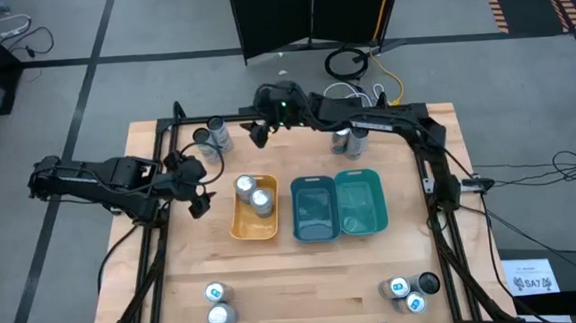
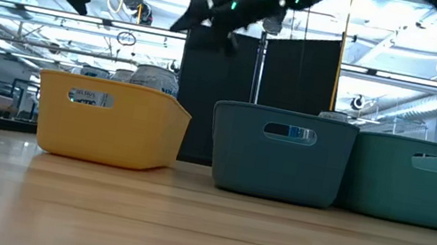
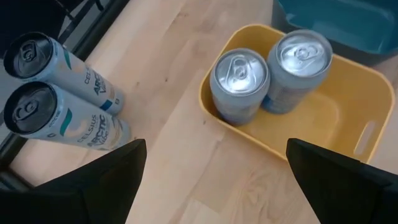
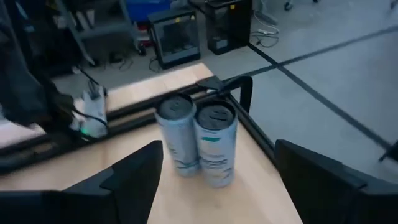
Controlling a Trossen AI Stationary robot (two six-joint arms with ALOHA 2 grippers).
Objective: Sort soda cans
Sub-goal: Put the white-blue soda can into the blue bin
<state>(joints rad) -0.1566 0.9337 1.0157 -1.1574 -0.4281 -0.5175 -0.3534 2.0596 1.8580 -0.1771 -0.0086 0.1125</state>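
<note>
Two silver soda cans (image 1: pixel 252 194) stand in the yellow tray (image 1: pixel 238 226) at the counter's (image 1: pixel 305 271) centre-left. Left gripper (image 1: pixel 202 190) hovers at the tray's 9 o'clock, fingers wide and empty. Right gripper (image 1: pixel 255 118) hangs near two cans (image 4: pixel 199 140) at the counter's 11 o'clock, fingers wide, holding nothing.

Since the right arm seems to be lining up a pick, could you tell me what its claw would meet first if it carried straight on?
Most likely the pair of tall cans by the table corner; the open right claw frames them in its wrist view, though depth is unclear.
</note>
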